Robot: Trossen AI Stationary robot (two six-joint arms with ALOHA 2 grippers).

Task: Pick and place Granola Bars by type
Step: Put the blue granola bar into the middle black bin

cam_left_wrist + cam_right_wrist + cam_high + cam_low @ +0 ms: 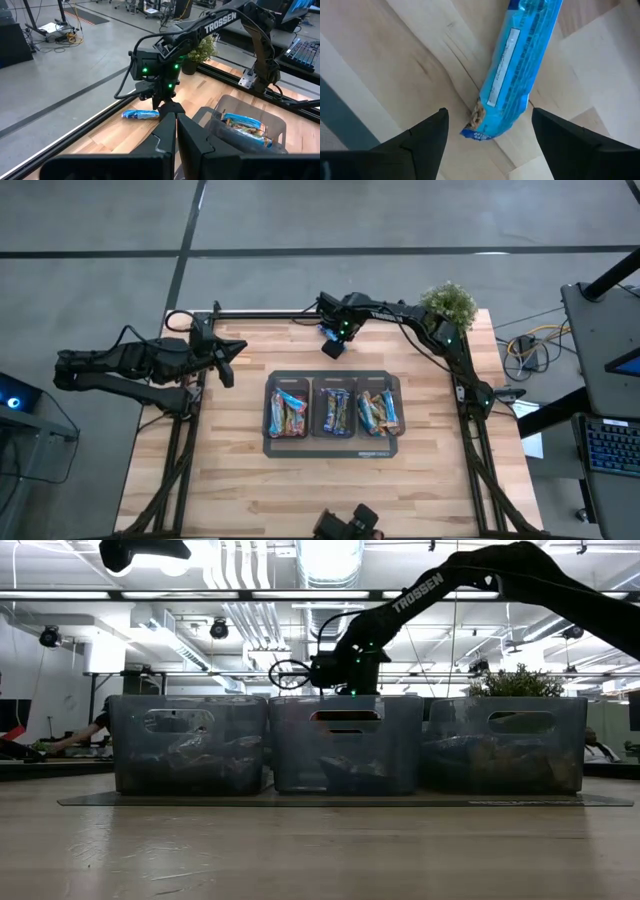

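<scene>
While spread above a blue bar [520, 70], right hand [490, 132], bins [332, 406] nearby.

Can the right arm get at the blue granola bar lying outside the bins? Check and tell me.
Probably yes. The right gripper hangs open right above the blue granola bar, which lies alone on the bare table behind the bins. Nothing sits between them.

Grey concrete floor [300, 215] all around, dark seams crossing it. Overhead, long strip lights [330, 555] glow among white ducts [240, 570] on the ceiling. Off to one side a desk carries a keyboard [610, 445], and cables [525, 345] trail on the floor nearby.
</scene>
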